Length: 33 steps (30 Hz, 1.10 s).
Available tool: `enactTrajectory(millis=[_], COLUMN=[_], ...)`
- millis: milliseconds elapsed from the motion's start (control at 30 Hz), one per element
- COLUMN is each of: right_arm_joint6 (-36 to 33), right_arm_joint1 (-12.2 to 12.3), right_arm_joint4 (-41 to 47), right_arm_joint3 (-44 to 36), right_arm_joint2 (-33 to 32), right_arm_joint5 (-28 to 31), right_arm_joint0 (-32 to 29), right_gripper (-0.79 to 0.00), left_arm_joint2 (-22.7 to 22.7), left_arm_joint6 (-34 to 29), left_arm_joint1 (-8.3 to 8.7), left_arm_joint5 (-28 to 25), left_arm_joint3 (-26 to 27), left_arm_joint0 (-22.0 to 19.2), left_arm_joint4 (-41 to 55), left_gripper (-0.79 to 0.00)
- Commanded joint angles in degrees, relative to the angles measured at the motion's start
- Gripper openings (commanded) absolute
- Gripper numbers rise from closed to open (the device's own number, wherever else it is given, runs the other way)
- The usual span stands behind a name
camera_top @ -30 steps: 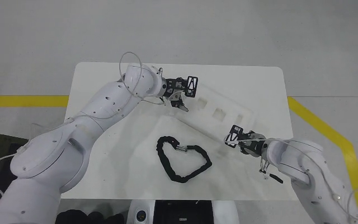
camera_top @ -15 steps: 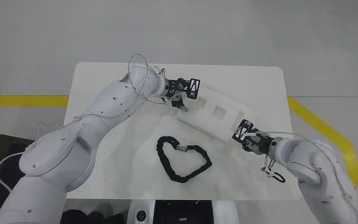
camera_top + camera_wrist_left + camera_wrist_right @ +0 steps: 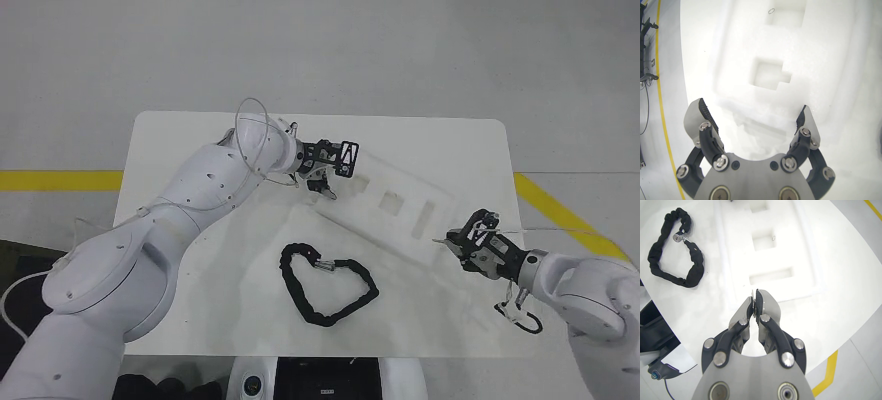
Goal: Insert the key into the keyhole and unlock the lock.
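The key (image 3: 752,293) is clamped between the nearly closed fingers of the right pincer (image 3: 754,297), held over the surface (image 3: 200,260) just beside one end of the white foam tray (image 3: 400,225). The left pincer (image 3: 753,103) is spread wide over the tray's other end, gripping nothing. The black chain lock (image 3: 325,285) is laid in a loop on the surface, apart from both.

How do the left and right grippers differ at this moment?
The left gripper is open and empty; the right gripper is shut on the key. The left gripper hangs over one end of the foam tray; the right gripper is just off its opposite end. Both face the tray, and neither is at the chain lock.
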<state>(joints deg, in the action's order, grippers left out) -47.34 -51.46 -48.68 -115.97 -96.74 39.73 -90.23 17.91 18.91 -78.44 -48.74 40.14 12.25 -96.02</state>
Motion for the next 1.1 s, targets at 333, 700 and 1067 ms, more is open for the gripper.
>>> enactTrajectory(millis=[333, 700, 1067], right_arm_joint6=[8.34, 8.81, 11.26], right_arm_joint1=[0.35, 0.94, 1.12], right_arm_joint4=[10.31, 16.82, 17.87], right_arm_joint3=[4.96, 4.72, 4.14], right_arm_joint2=[-0.87, -2.65, -3.96], right_arm_joint5=[6.74, 7.53, 7.75], right_arm_joint0=[-1.11, -2.95, -5.03], right_gripper=[-0.785, -0.785, -0.785], left_arm_joint2=[5.13, 1.84, -3.28], left_arm_joint6=[13.3, 27.38, 27.38], left_arm_joint1=[2.63, 10.29, 20.21], left_arm_joint5=[-3.75, -9.26, -9.26], left_arm_joint3=[0.28, 13.94, 27.3], left_arm_joint0=[-1.3, 1.34, 4.38], left_arm_joint4=[1.86, -7.34, -2.13], left_gripper=[0.0, 0.0, 0.0])
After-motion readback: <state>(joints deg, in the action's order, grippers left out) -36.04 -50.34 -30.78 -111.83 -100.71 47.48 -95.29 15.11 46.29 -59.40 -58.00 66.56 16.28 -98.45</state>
